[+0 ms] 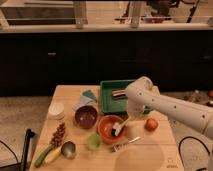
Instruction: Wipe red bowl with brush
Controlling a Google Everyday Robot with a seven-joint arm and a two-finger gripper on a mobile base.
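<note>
- The round, shallow, glossy orange-red bowl is sitting near the front middle of the pale wooden table, directly below the gripper.
- The gripper is hanging over the bowl's right rim, closed on the upper end of the slim brush with a pale whitish handle.
- The brush is slanting down and to the left from the gripper, with its darker head reaching into the bowl's hollow.
- The robot's smooth white arm is coming in from the right edge, bending at a rounded elbow above the green tray and dropping toward the bowl.
- A small pale green cup is standing just beside the bowl's front left; a silver metal fork is lying just in front of it.
- A dark maroon-purple bowl is sitting to the left, close to the red one but apart from it.
- A small round red-orange fruit is resting to the right.
- A rectangular green tray is lying behind the bowl, holding a small dark object that is too blurred to identify.
- A metal spoon and a cluster of brownish beads or berries are lying at the table's front left.
</note>
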